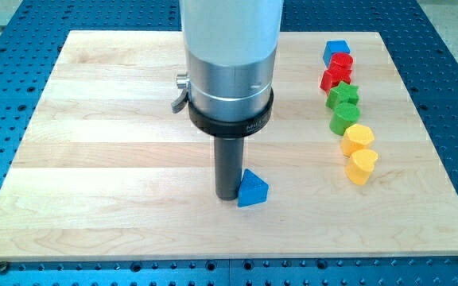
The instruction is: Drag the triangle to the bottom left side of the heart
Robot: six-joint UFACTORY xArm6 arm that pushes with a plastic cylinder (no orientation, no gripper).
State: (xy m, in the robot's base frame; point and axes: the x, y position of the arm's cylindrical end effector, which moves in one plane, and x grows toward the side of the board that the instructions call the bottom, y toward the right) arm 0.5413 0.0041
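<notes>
A blue triangle block [253, 190] lies on the wooden board [118, 159] a little below the middle. My tip [227, 195] stands on the board right against the triangle's left side, touching it. A yellow heart block [362, 166] lies to the view's right of the triangle, at the lower end of a column of blocks.
The column at the view's right holds, from top to bottom, a blue cube [335, 52], two red blocks [341, 63] [334, 79], a green star [343, 96], a green block [344, 120] and a yellow hexagon-like block [357, 138]. The arm's wide grey body [230, 56] hides the board's upper middle.
</notes>
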